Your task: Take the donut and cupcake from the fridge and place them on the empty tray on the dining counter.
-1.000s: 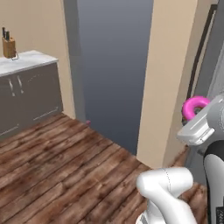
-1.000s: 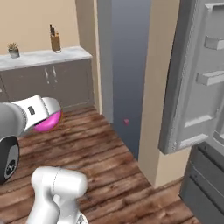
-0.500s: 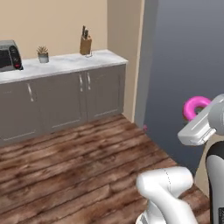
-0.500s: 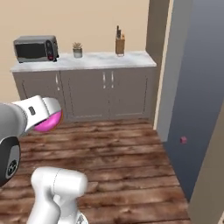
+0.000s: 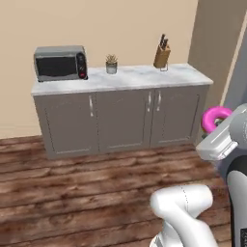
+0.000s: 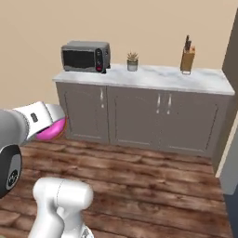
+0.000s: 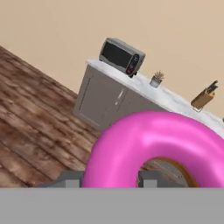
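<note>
1. Donut [image 7: 157,146], pink icing, clamped in gripper [image 7: 107,178]; fills lower centre-right of hand view, stood on edge, hole facing cam.
2. Jaws closed on donut; grey fingertips [image 7: 70,178] at bottom of frame, either side of ring's lower left arc.
3. Left base view: donut [image 5: 214,118] at mid right edge, peeking above white arm link.
4. Right base view: donut [image 6: 50,131] at mid left, tucked under white arm link.
5. Bkgd, upper half of both base views: grey cabinet [image 5: 123,116] w/ marble top against beige wall.
6. On top, L to R: microwave [image 5: 60,63], small potted plant [image 5: 111,64], knife block [image 5: 162,55].
7. Wood floor [image 5: 77,185] across lower frame.
</note>
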You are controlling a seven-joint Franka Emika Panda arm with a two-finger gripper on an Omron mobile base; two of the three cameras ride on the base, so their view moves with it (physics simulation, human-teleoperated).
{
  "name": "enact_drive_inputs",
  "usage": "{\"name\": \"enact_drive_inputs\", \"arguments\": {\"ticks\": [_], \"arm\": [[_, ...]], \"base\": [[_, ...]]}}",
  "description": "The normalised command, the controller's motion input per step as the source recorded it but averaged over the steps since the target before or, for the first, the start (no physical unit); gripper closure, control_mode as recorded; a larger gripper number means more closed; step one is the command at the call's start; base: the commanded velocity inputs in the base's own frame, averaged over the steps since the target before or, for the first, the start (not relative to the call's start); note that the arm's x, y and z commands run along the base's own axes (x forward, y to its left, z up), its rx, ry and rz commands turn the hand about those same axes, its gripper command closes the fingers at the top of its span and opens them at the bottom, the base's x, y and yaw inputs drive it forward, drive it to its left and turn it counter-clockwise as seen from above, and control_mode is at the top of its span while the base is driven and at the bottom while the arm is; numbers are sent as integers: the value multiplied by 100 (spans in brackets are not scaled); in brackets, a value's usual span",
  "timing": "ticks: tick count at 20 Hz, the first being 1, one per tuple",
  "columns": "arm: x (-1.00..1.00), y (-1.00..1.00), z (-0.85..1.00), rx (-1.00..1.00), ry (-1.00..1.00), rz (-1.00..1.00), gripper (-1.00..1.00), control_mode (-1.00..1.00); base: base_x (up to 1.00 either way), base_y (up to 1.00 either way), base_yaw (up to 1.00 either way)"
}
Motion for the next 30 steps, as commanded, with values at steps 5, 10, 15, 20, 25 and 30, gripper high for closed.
{"name": "enact_drive_inputs", "arguments": {"ticks": [5, 10, 15, 20, 25, 30], "arm": [[0, 0, 0, 0, 0, 0, 100, 100], [0, 0, 0, 0, 0, 0, 100, 100], [0, 0, 0, 0, 0, 0, 100, 100], [0, 0, 0, 0, 0, 0, 100, 100], [0, 0, 0, 0, 0, 0, 100, 100], [0, 0, 0, 0, 0, 0, 100, 100]], "base": [[100, 36, 57], [100, 34, 58], [100, 34, 59], [100, 33, 60], [100, 28, 59], [100, 20, 58]]}}
